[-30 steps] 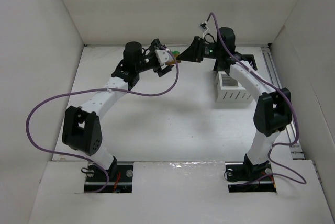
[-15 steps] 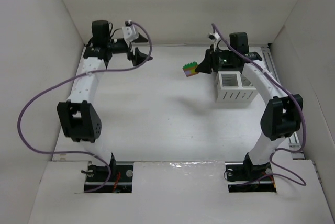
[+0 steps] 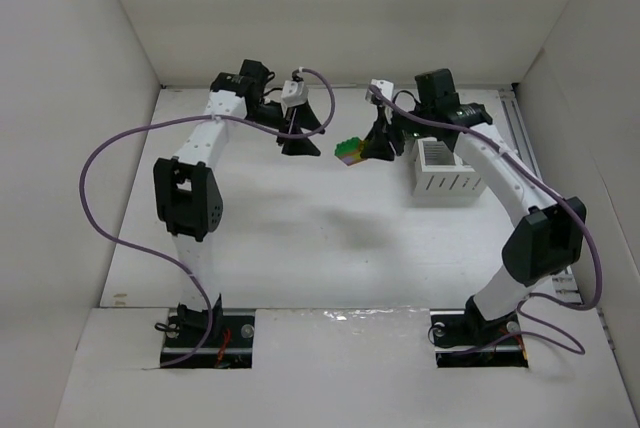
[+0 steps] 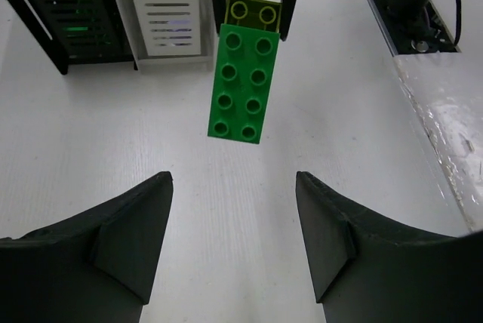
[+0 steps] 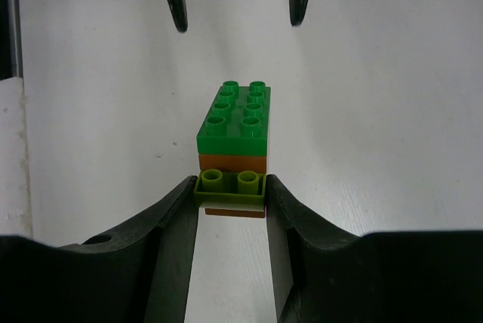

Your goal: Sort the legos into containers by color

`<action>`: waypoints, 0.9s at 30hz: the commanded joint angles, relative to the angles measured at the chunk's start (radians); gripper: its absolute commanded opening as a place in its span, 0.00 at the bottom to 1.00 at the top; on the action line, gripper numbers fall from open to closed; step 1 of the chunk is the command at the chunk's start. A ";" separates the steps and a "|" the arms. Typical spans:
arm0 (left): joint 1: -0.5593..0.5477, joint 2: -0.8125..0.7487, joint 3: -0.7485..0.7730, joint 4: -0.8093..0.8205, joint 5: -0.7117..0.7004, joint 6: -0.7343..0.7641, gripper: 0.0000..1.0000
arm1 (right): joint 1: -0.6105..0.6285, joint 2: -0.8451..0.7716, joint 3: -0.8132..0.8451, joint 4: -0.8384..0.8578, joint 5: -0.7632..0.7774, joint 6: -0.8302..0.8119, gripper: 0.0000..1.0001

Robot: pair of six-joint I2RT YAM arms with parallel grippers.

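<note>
Now my right claw [image 5: 230,189] pinches the lego stack [image 5: 232,123] mid-frame by its lime end, green brick [image 4: 243,81] outward, probably so my left claw [image 4: 234,187], spread wide and empty, can pull it off.

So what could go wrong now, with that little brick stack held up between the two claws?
The right gripper pinches only the small lime brick, so the long green brick juts out unsupported; a tug from the open left gripper might twist the stack loose. It hangs over the table, apart from the white bin, so a freed piece would likely land outside.
</note>
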 commanded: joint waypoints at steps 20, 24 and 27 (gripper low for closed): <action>-0.059 -0.128 -0.051 -0.077 0.022 0.236 0.55 | 0.107 0.021 0.071 0.053 0.019 -0.039 0.00; -0.059 -0.128 -0.051 -0.077 0.032 0.236 0.53 | 0.107 0.031 0.090 0.053 0.029 -0.028 0.00; -0.059 -0.128 -0.051 -0.077 0.032 0.236 0.50 | 0.107 0.041 0.100 0.053 0.029 -0.028 0.00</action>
